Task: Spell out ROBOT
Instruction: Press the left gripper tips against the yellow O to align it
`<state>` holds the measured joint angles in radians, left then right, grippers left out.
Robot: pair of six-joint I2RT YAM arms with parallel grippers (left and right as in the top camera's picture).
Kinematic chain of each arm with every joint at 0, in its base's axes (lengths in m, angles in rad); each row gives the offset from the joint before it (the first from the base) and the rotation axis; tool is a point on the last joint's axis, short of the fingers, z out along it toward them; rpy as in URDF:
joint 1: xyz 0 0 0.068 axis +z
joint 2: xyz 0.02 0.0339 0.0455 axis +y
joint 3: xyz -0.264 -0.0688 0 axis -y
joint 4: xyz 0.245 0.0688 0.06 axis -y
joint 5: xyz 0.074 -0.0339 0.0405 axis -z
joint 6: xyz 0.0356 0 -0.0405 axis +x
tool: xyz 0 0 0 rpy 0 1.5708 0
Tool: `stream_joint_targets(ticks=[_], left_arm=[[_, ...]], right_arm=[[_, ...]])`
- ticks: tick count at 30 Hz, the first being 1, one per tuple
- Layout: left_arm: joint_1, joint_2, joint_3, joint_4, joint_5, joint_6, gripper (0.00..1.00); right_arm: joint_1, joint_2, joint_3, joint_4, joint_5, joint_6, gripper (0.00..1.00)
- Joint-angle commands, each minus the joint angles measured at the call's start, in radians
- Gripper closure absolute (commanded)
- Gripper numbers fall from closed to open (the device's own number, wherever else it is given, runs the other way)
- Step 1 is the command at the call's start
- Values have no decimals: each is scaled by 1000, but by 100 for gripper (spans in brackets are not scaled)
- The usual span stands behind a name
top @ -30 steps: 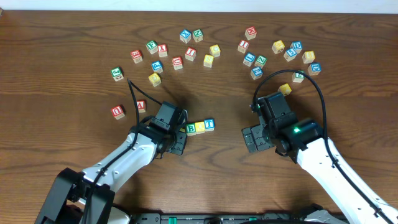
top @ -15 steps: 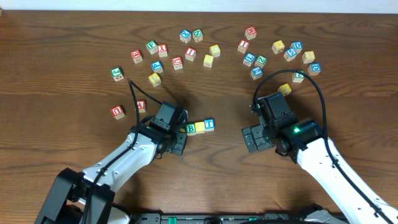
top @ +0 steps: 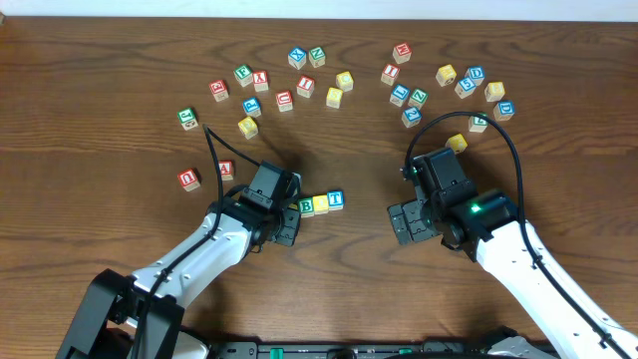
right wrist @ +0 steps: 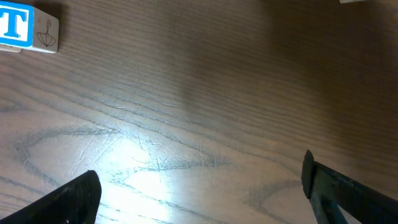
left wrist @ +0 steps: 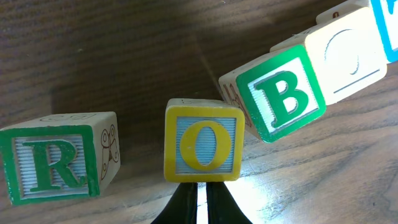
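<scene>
This looks like a robot-manipulation lab. A dark brown wood-grain bench [top: 80,199] carries a white-and-black jointed robot arm [top: 199,254] reaching in from 7 o'clock and a second white-and-black arm [top: 538,269] from 5 o'clock. A black cable [top: 519,165] loops above the second arm, and small painted wooden alphabet cubes [top: 297,57] lie scattered toward 12 o'clock.

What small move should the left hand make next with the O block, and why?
Probably a gentle push forward: the shut left hand sits just behind the O cube, which lies slightly out of the line between the R cube and the B cube.
</scene>
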<state>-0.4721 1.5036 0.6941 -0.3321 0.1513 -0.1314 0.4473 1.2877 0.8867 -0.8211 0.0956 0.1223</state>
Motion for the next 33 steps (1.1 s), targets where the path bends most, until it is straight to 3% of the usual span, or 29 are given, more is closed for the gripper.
stream_joint_targets(ticks=[1, 33], left_arm=[[5, 2, -8, 2, -14, -13, 92], [4, 2, -8, 24, -46, -91, 92]], right_arm=[[-1, 5, -6, 2, 10, 12, 1], [-1, 5, -6, 2, 10, 12, 1]])
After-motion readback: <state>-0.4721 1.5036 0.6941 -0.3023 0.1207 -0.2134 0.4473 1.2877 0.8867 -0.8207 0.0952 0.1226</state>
